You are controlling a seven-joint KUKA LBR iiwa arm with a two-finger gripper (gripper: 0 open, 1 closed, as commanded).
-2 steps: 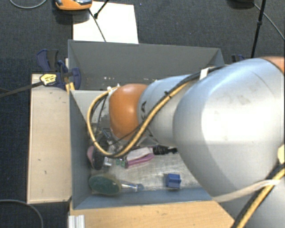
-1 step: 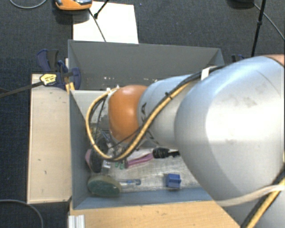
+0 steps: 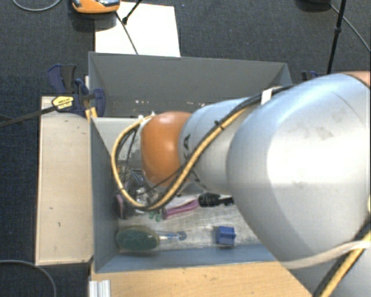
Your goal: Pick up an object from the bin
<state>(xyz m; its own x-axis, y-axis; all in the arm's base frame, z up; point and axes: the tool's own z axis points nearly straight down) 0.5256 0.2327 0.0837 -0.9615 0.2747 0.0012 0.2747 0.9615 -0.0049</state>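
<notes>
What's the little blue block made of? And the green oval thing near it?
The blue block looks like hard plastic: even colour, crisp edges. The green oval thing seems bristly or spongy, dull and speckled, maybe a brush; I can't be sure.

A brush with a dark green oval head and a clear handle lies at the near left of the bin. To its right, apart, sits a small blue block. Farther in lie a pink object and a black cylinder, side by side. Outside, the dark carpet carries an orange item at the far edge.
</notes>
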